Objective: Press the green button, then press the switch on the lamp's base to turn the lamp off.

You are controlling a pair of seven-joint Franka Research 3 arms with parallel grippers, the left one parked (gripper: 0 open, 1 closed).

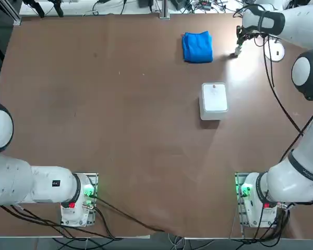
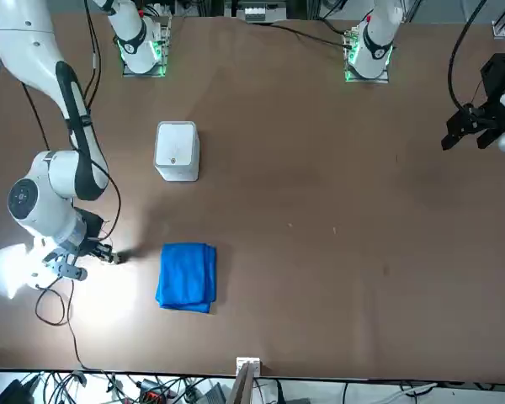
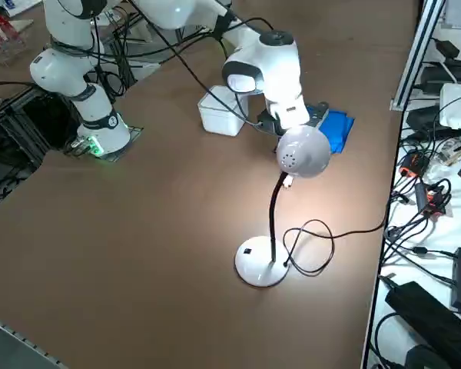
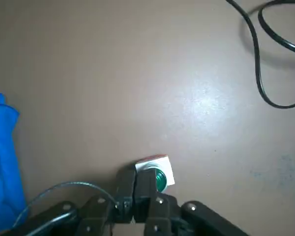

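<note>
The green button [image 4: 160, 180], a green cap on a small white block, sits on the brown table under my right gripper's [image 4: 135, 189] shut fingertips; whether they touch it I cannot tell. From above, the right gripper [image 1: 239, 40] hangs at the far right of the table over the button [image 1: 236, 51]. The lamp's base [image 3: 260, 265] is a white disc with a thin black stem, and the lamp [image 3: 303, 152] casts a bright patch on the table. In the right side view the lamp's head hides the gripper. The base [image 1: 275, 51] lies just right of the gripper.
A folded blue cloth [image 1: 197, 47] lies left of the button. A white rounded box [image 1: 214, 99] stands nearer the robot. The lamp's black cable [image 3: 315, 246] loops on the table by the base and runs off the right edge.
</note>
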